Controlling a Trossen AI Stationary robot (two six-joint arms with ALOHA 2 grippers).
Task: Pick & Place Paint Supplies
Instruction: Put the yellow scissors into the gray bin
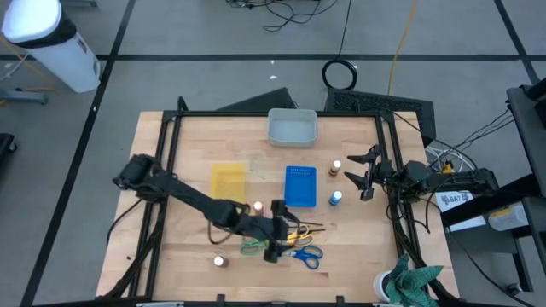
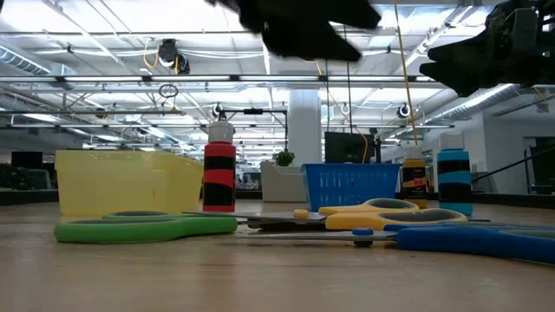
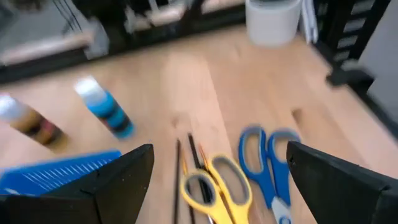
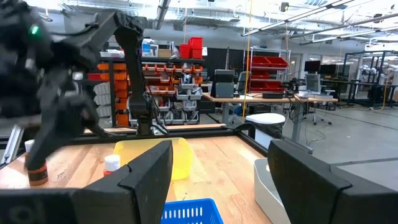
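Green-handled scissors [image 2: 143,227] lie flat at the front of the counter [image 1: 179,230], with the yellow-handled scissors [image 2: 381,213] and the blue-handled scissors [image 2: 473,240] just beside them, blades crossing toward one another in the low view. Using the blue tray [image 1: 299,186] as the landmark: this cluster of scissors sits on its near side, along with thin dark brushes [image 3: 186,168] that lie beside the yellow handles. The left pincer [image 1: 275,232] hangs above that cluster with its fingers spread wide and nothing between them. A red-and-black striped paint bottle [image 2: 218,167] with a white cap stands between the blue tray and the flat yellow tray [image 1: 228,180]. On the blue tray's other side stand a brown-banded bottle [image 1: 336,168] and a blue-banded bottle [image 1: 335,199], both upright, close to the right pincer [image 1: 365,173], which waits at the counter's right edge, its fingers apart and empty. A fourth small bottle [image 1: 218,262] stands alone, well apart from the blue tray, near the counter's front edge. Beyond the blue tray, toward the back edge, sits a grey rectangular bin [image 1: 293,127].
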